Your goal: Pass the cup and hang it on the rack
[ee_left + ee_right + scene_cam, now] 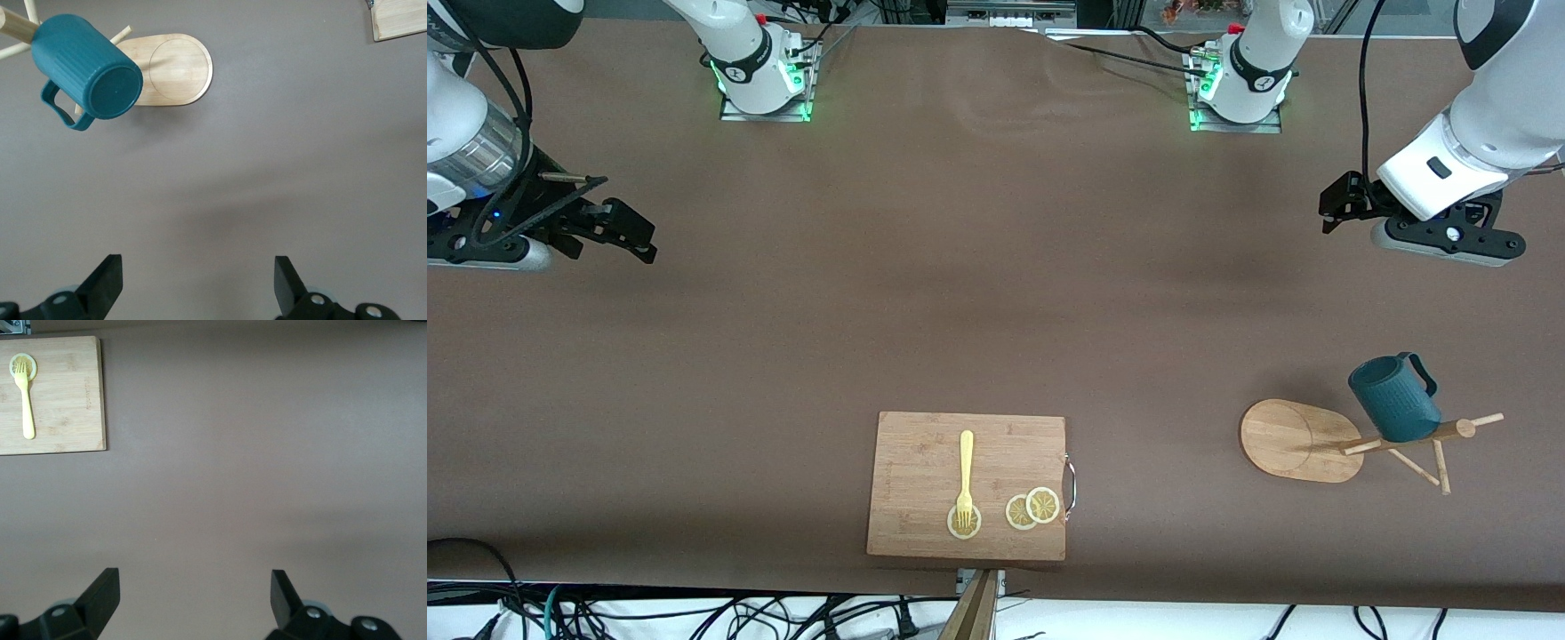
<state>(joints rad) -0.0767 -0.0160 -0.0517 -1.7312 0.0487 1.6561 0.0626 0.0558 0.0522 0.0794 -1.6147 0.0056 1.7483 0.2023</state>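
The cup [1394,398] hangs on the rack [1303,440]; left end effector [1341,206] and right end effector [618,231] wait released, empty above the table [996,293]. Judged done; nothing more needed.

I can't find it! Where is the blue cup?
The cup hangs on the rack, near the left arm's end of the table, along from the cutting board.

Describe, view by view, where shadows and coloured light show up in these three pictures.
Front view: green glow at both arm bases, soft dark bands across the table, a shadow beside the cup and rack. Left wrist view: a broad soft shadow above the left gripper. Right wrist view: even light, a faint band above the right gripper.
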